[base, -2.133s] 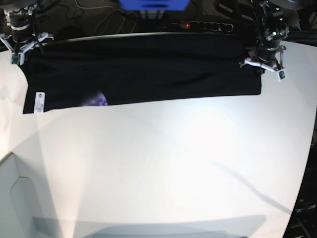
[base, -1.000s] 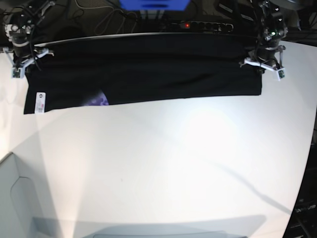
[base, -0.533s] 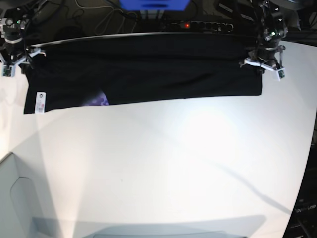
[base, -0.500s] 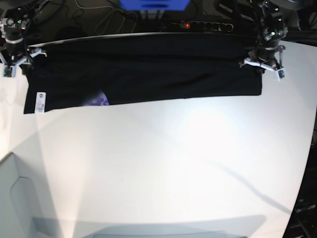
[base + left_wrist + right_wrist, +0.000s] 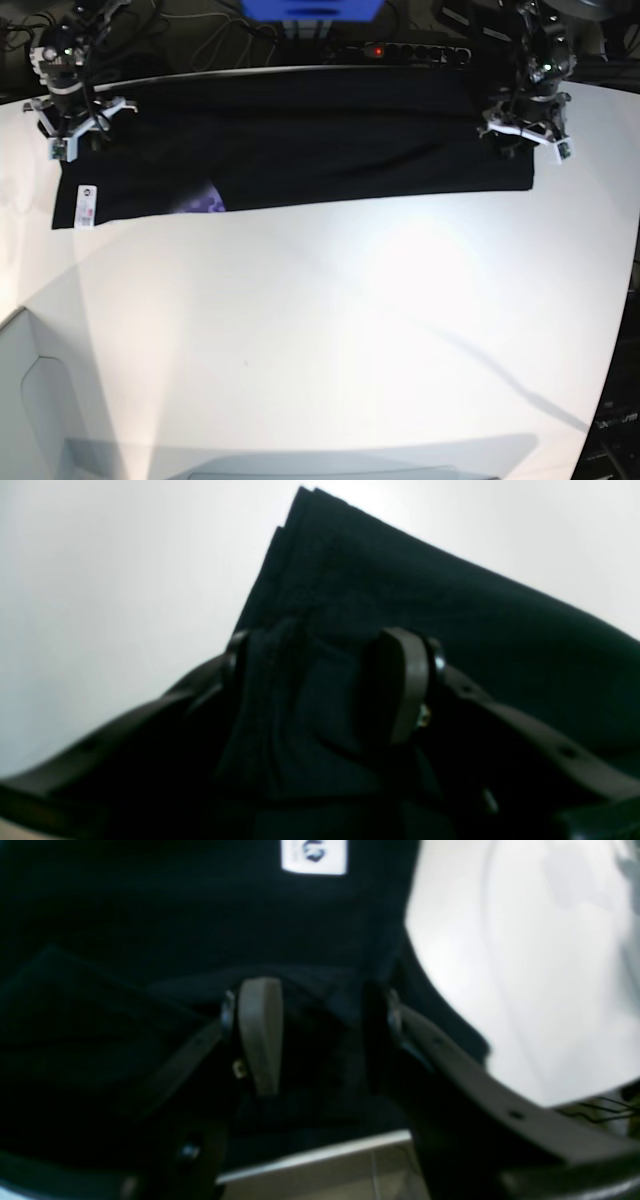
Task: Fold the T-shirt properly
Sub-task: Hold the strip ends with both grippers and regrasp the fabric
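The black T-shirt (image 5: pixel 300 140) lies as a long flat band across the back of the white table (image 5: pixel 350 330). Its small white label (image 5: pixel 86 205) and a bit of purple print (image 5: pixel 200 198) show along the near edge. My left gripper (image 5: pixel 525 135) stands at the band's right end. In the left wrist view its jaws (image 5: pixel 320 650) are apart, with a ridge of cloth (image 5: pixel 280 705) standing between them against the left finger. My right gripper (image 5: pixel 75 130) is at the left end. Its jaws (image 5: pixel 320 990) are apart over the cloth (image 5: pixel 150 915), behind the label (image 5: pixel 314 855).
A power strip (image 5: pixel 405 50) with a red light, cables and a blue object (image 5: pixel 310 8) sit just behind the table's back edge. The table's right edge curves past the left arm. A pale raised shape (image 5: pixel 30 400) fills the near left corner.
Both grippers have gone from shut to open. The right gripper has moved inward along the shirt's left end, and that end of the cloth has shifted slightly with it.
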Controlling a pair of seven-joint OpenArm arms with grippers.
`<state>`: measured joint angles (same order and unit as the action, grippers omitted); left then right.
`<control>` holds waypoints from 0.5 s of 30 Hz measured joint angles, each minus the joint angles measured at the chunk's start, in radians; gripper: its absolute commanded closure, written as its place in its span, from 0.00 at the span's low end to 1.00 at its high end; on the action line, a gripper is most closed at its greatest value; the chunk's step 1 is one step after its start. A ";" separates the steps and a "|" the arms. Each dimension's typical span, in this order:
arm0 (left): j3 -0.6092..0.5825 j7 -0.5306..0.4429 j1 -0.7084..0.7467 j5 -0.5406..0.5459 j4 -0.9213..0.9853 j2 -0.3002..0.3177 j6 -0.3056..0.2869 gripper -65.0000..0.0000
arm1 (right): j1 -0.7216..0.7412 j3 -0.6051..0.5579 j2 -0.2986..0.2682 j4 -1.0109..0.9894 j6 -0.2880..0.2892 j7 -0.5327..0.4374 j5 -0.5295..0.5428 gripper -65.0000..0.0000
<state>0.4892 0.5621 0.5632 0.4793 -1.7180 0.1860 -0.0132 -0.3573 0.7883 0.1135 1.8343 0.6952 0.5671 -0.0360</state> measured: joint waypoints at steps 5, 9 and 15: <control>0.000 0.036 0.052 -0.006 -0.074 -0.001 0.010 0.47 | 0.008 -0.004 -0.002 -0.074 0.000 -0.011 0.000 0.58; 0.000 0.024 0.051 -0.003 -0.113 0.000 0.011 0.47 | 0.014 -0.016 -0.020 -0.106 -0.001 -0.027 0.011 0.59; 0.061 0.032 0.114 -0.005 -0.156 -0.001 0.010 0.47 | 0.027 -0.024 -0.039 -0.125 -0.002 -0.037 0.015 0.59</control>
<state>0.5507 0.5941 0.6773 0.4747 -1.8740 0.1852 -0.0032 -0.3305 0.7647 0.0750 1.7096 0.6937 0.5304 -0.0208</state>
